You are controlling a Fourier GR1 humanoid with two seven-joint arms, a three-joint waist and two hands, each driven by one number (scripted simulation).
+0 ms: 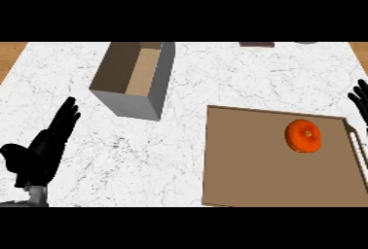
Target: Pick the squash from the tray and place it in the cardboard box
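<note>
A white marble counter (pixel 215 82) fills the view, with strips of brown wood showing past its far left and far right corners. The left hand (pixel 43 148) is held above the counter at the lower left, black fingers straight and pointing up and away, thumb spread to its outer side, holding nothing. Ahead of that hand and a little to its right stands the cardboard box (pixel 137 78), an open-topped oblong with grey outer walls and a tan inside, its long side running away from the robot; nothing shows inside it. Well to the right of the left hand lies the tray (pixel 273 175), a flat brown board with a low rim along its far and right edges. The squash (pixel 303 135), a round orange one with a small pale spot at its middle, sits on the tray's far right part, well apart from the left hand and from the box. The right hand (pixel 360 104) shows only as a few straight black fingers at the view's right edge, just beyond the tray's far right corner, near the squash but not touching it. Two small things, one dark and one pale grey, lie at the counter's far edge, too cut off to name.
</note>
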